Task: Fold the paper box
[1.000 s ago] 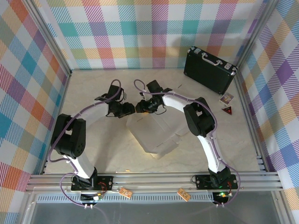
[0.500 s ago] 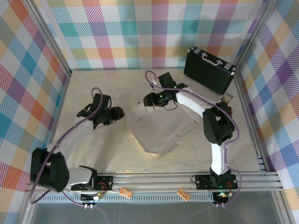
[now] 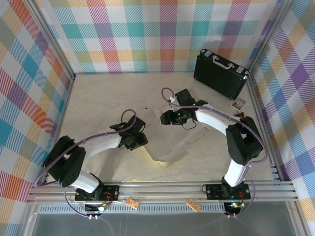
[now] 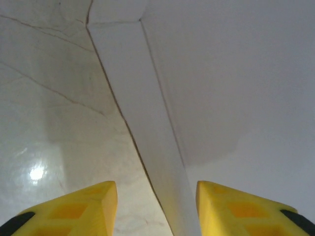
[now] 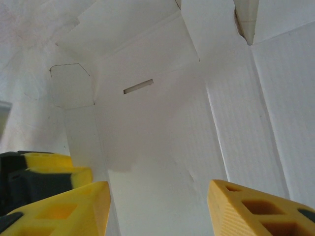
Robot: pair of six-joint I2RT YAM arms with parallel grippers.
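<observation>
Between the wide-spread jaws of the left gripper (image 4: 156, 194) runs a narrow side flap (image 4: 147, 128) of the paper box (image 3: 172, 140). The jaws straddle the flap without closing on anything.

Over the far part of the sheet the right gripper (image 5: 157, 194) hangs with its jaws just as wide and empty. Below it is a white panel with a short slot (image 5: 138, 86) and a cut tab (image 5: 71, 86) to the slot's left.

The box lies nearly flat, white side up, in the middle of the desk (image 3: 98, 98) between the two arms. A black briefcase (image 3: 220, 73) stands well apart at the far right.

Folding looks to be at its start, with the first side wall not yet in hand. The next move seems to call for the left jaws to pinch or get under that flap and turn it up along its crease. Meanwhile the right gripper would need to press the main panel down so the sheet does not slide.
</observation>
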